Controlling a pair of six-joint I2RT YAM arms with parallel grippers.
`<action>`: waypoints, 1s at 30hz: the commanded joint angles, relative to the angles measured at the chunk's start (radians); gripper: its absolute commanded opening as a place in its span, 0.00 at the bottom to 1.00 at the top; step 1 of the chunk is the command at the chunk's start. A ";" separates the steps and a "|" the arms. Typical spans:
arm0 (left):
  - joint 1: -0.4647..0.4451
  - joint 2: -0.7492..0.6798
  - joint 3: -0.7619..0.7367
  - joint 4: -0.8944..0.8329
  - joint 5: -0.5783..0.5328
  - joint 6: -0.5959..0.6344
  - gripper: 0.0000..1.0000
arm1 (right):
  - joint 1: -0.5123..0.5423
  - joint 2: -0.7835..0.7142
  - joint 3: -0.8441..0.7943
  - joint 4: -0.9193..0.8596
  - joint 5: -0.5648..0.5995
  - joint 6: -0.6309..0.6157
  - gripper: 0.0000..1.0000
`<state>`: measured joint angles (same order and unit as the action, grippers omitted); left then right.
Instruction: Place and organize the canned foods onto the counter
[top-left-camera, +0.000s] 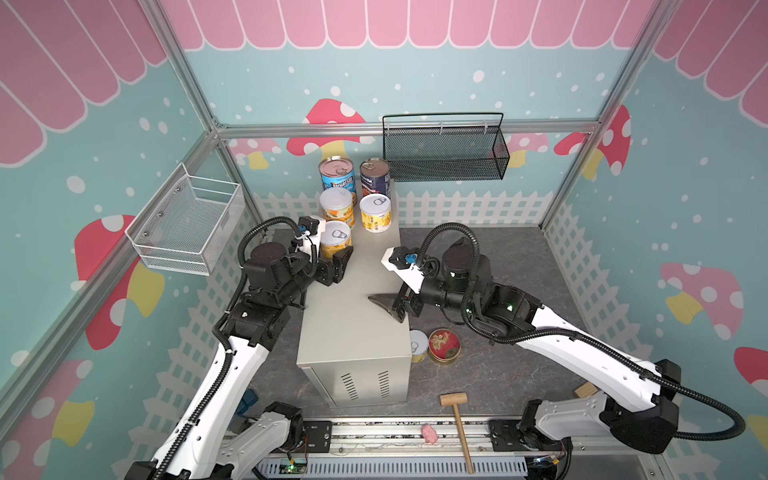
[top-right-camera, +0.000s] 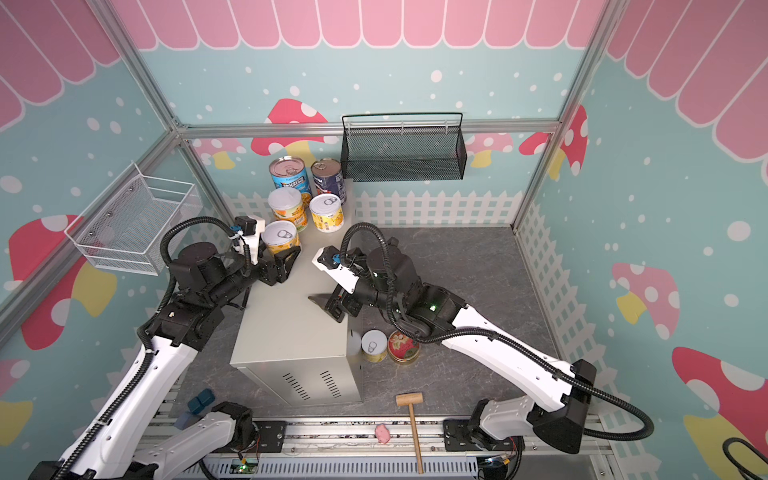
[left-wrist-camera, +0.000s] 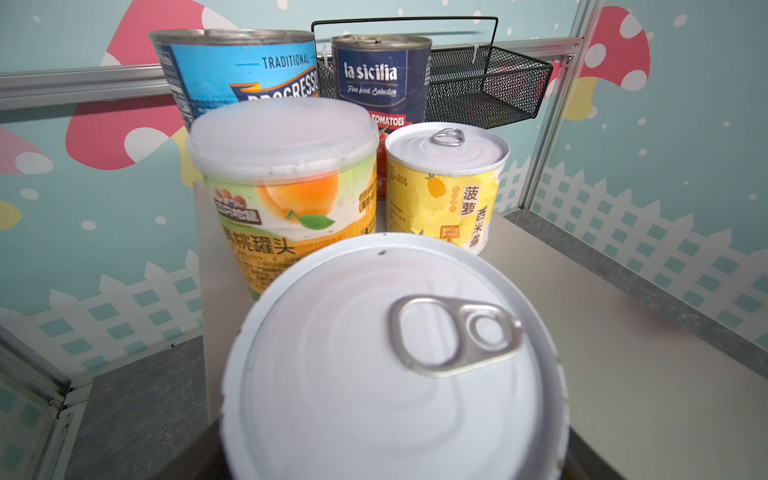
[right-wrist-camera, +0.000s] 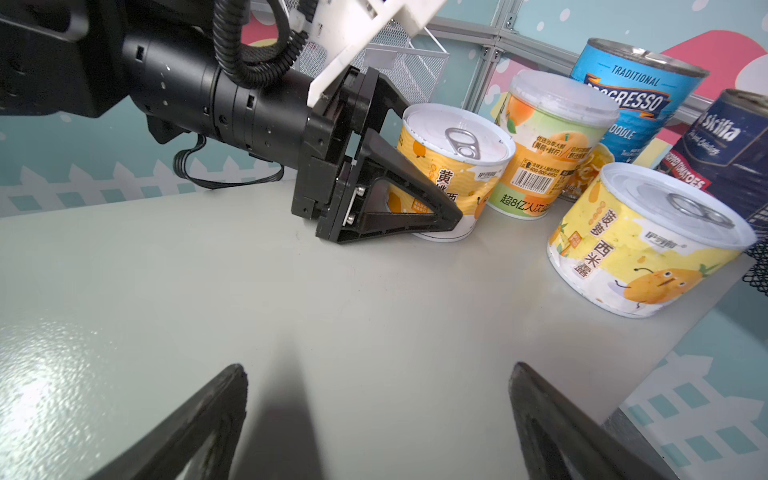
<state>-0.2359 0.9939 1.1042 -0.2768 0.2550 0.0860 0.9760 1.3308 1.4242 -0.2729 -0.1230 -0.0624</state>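
Two tall cans stand at the far end of the beige counter (top-left-camera: 353, 324): the light-blue Progresso can (top-left-camera: 337, 174) and the navy can (top-left-camera: 375, 176). In front of them stand two short yellow cans (top-left-camera: 337, 208) (top-left-camera: 375, 212). A third short yellow can (top-left-camera: 336, 239) (right-wrist-camera: 453, 166) stands nearer, and my left gripper (top-left-camera: 332, 249) is shut on it, with a finger on each side. My right gripper (top-left-camera: 384, 307) (right-wrist-camera: 379, 368) hovers open and empty over the counter's middle. On the floor to the right of the counter are another short yellow can (top-left-camera: 419, 345) and the flat red-lidded tin (top-left-camera: 444, 345).
A black mesh basket (top-left-camera: 446, 149) hangs on the back wall. A white wire basket (top-left-camera: 189, 220) hangs on the left wall. A wooden mallet (top-left-camera: 457, 419), a pink toy (top-left-camera: 430, 433) and a wooden block (top-left-camera: 585, 390) lie near the front rail.
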 joint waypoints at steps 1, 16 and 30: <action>0.002 -0.001 -0.010 0.003 0.009 0.009 0.79 | 0.002 0.018 0.040 -0.019 -0.001 0.003 0.99; -0.042 -0.236 0.034 -0.261 -0.300 -0.107 0.99 | 0.002 0.141 0.225 -0.132 0.259 0.169 0.99; -0.043 -0.159 0.142 -0.400 -0.647 -0.163 1.00 | 0.002 0.172 0.286 -0.146 0.326 0.246 0.85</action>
<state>-0.2764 0.7952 1.2121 -0.6487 -0.3141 -0.0574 0.9760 1.4876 1.6844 -0.4049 0.1829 0.1574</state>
